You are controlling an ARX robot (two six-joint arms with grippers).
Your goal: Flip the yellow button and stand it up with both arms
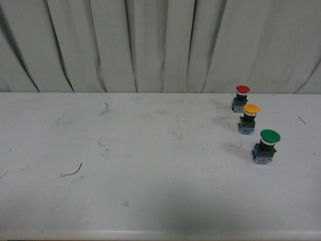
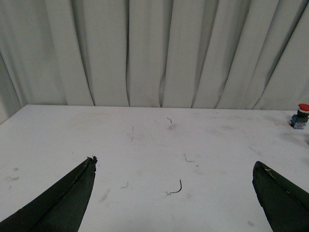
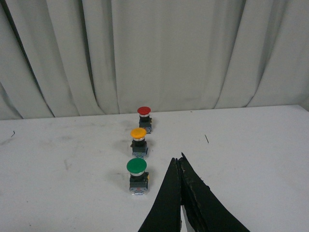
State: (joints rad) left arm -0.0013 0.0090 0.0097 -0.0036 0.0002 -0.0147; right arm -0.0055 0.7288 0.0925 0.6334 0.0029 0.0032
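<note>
The yellow button [image 1: 249, 118] stands upright on the white table at the right, cap up, between a red-capped button [image 1: 242, 97] behind it and a larger green-capped button [image 1: 265, 146] in front. It also shows in the right wrist view [image 3: 139, 141]. My right gripper [image 3: 177, 161] is shut and empty, high up, well back from the green button [image 3: 137, 176] and short of the yellow one. My left gripper [image 2: 174, 169] is open and empty over the table's left part, far from the buttons. Neither arm shows in the front view.
The white table [image 1: 150, 165] bears scuff marks and a small bent wire [image 1: 74, 170], also in the left wrist view [image 2: 176, 187]. A pale curtain [image 1: 150, 45] hangs behind the table. The red button [image 2: 300, 115] shows at the far edge of the left wrist view.
</note>
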